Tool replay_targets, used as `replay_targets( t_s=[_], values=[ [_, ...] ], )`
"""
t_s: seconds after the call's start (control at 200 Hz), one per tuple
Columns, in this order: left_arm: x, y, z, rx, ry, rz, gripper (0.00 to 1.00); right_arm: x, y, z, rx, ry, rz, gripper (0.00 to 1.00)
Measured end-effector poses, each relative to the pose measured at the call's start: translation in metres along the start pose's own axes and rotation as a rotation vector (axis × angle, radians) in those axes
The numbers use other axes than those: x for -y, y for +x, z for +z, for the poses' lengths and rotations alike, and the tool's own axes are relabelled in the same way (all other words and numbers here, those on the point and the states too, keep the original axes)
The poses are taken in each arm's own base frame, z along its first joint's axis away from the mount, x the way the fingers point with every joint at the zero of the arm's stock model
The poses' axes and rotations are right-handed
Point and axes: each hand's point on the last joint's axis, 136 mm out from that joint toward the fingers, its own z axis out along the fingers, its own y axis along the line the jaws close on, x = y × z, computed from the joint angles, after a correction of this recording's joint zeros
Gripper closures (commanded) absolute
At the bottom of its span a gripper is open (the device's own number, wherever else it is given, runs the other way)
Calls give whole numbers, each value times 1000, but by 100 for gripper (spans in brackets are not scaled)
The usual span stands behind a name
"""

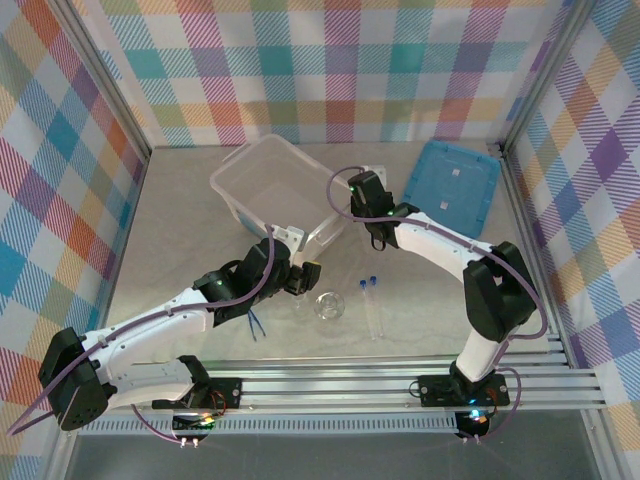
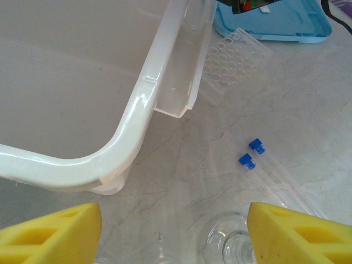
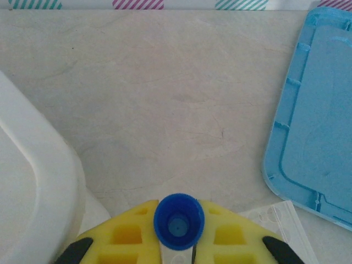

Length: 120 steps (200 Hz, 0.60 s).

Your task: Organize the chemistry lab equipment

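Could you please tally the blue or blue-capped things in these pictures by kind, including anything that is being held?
Blue-capped tubes: 3, one of them held in the right fingers
Dark blue tweezers: 1
Blue lid: 1
Total: 5

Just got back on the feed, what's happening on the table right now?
The right end effector is shut on a blue-capped tube, above the table between the plastic box and the blue lid. The left end effector is open, hovering high near the glass flask just outside the box's corner. Two other capped tubes and the tweezers lie on the table.
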Motion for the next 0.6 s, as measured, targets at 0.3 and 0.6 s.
replay_targets(
  t_s=[0.3, 0.6],
  values=[
    [0, 1, 1, -4, 0, 1, 30, 4, 1, -5, 6, 6, 2, 75],
    [3, 5, 5, -23, 10, 4, 30, 10, -18, -28, 54, -13, 29, 61]
  ],
)
